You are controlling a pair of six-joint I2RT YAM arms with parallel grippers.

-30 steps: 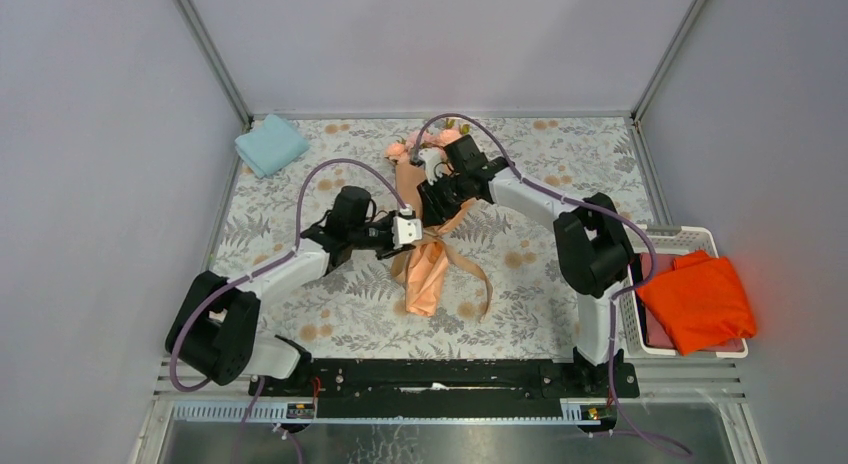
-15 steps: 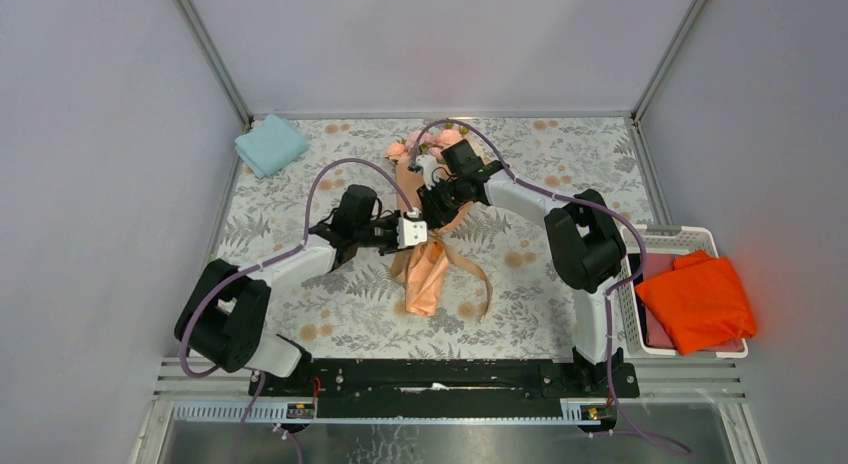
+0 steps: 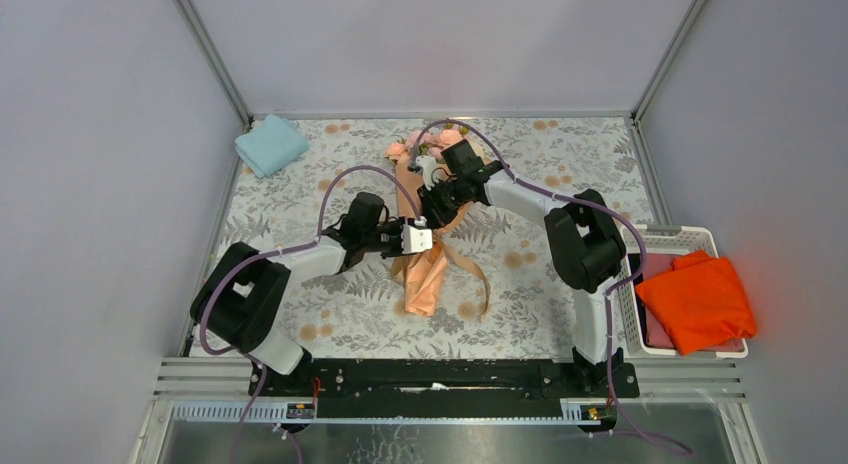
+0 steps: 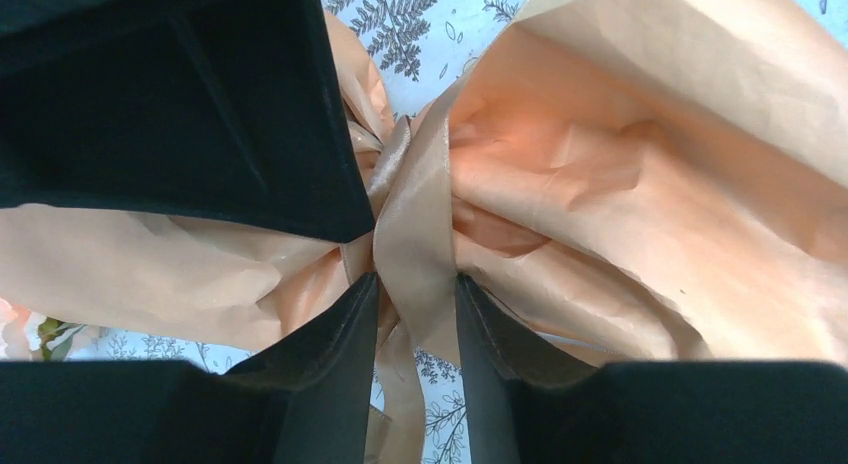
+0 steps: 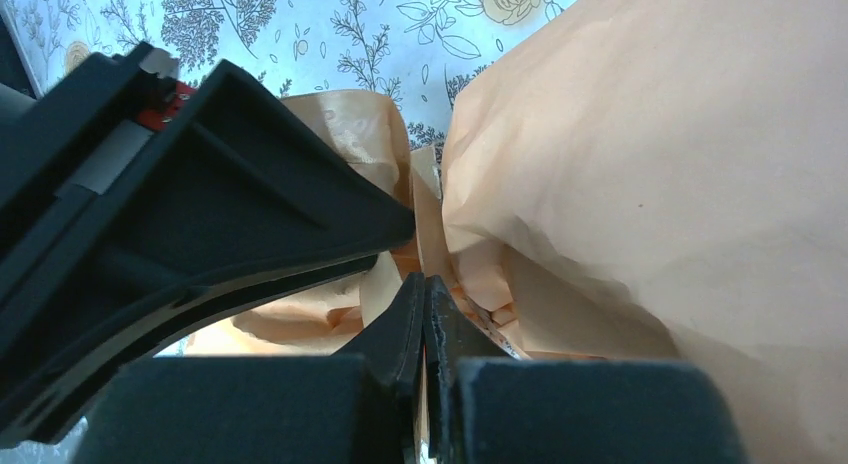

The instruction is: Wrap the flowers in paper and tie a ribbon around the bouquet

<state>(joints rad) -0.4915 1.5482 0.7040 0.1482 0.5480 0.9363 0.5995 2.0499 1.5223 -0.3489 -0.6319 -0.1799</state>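
Note:
The bouquet lies in the middle of the table. Its flowers (image 3: pixel 402 149) point away from me, and the peach paper (image 3: pixel 425 281) tapers toward me. The tan ribbon (image 4: pixel 415 219) circles the pinched waist, and its tails (image 3: pixel 479 275) trail to the right. My left gripper (image 4: pixel 415 281) is open at the waist, with the flat ribbon band running between its fingers (image 4: pixel 335 329). My right gripper (image 5: pixel 426 281) is shut on a thin strip of ribbon (image 5: pixel 424 199) beside the paper (image 5: pixel 680 164). Seen from above, both grippers meet over the waist, the left (image 3: pixel 425 237) just below the right (image 3: pixel 432 206).
A folded light-blue cloth (image 3: pixel 270 144) lies at the back left of the floral tablecloth. A white basket (image 3: pixel 690 234) at the right edge holds a bright orange cloth (image 3: pixel 697 302). Grey walls close off the table on three sides.
My left arm has lowered its gripper at the bouquet's waist. My right gripper has closed from partly open to shut on the ribbon.

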